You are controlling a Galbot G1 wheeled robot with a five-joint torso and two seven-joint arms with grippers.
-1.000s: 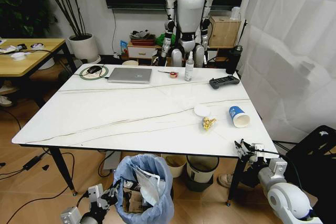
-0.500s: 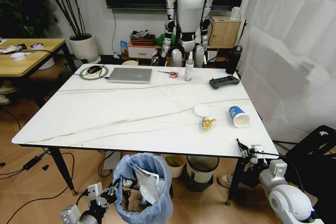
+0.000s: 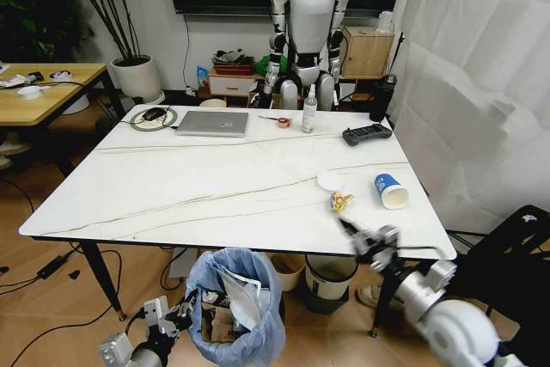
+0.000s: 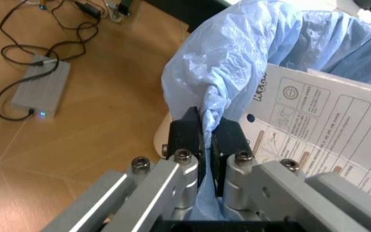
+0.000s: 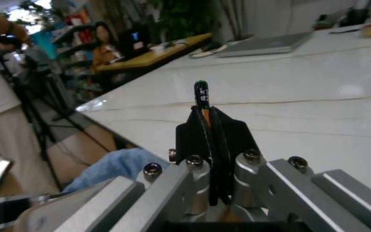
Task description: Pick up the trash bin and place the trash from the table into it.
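Two arms of the wheeled robot reach toward a large white marble-look worktop [image 3: 198,182] on slim black legs, which takes up the middle of the room as seen from the head camera. Just below its near edge, over the wooden floor, hangs the trash bin [image 3: 236,307], a small round bin lined with a crinkled light-blue plastic bag and already stuffed with printed cardboard and paper. The left pincer [image 3: 172,322] sits low at the bin's left side; in the left wrist view [image 4: 206,137] its two black fingers are pressed together on a fold of the blue liner at the rim, beside a white printed carton.

Along the far edge of the worktop lie a closed silver laptop [image 3: 213,123], a round green-rimmed pad with a mouse on it [image 3: 154,117], a black controller [image 3: 367,134], a spray bottle [image 3: 309,110] and a small roll of tape [image 3: 284,122].

Near the right front corner rests the remaining trash: a blue-white paper cup [image 3: 392,191] on its side, a round white lid-like disc [image 3: 330,181], and a crumpled yellow wrapper [image 3: 341,202] just in front of the disc. The right pincer [image 3: 361,238] hovers over the worktop's front edge, close to the yellow wrapper but apart from it; in the right wrist view [image 5: 208,123] its fingers are drawn together on a small dark cylinder.
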